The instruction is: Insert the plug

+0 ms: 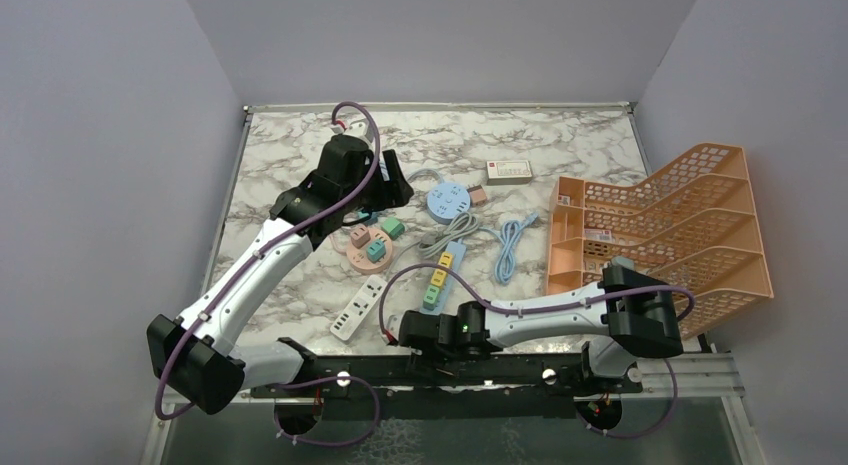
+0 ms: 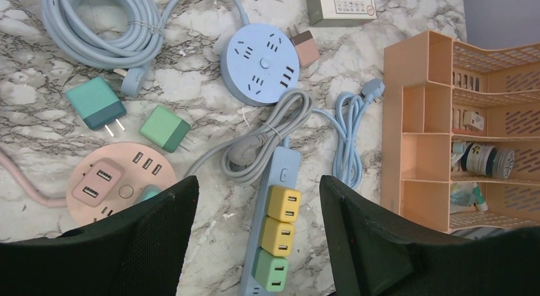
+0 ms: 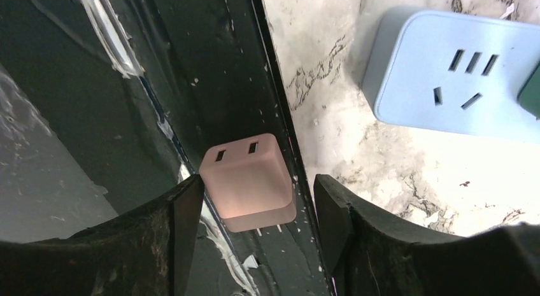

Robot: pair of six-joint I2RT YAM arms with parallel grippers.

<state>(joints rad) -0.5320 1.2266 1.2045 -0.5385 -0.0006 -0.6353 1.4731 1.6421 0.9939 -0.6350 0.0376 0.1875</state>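
No writing can be read. The white box bears a red mark and dark print, too small to make out. The label of the jar in the orange rack is blurred.

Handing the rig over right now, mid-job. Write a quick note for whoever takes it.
Left gripper: fingers open, empty, hovering high above the table.
Right gripper: fingers open either side of the pink plug, not gripping it.
The pink plug lies on the black rail, just off the table edge, near the blue strip's free socket.
Done: right arm lined up on the plug.
Left: grasp it, lift it, push it into a socket.
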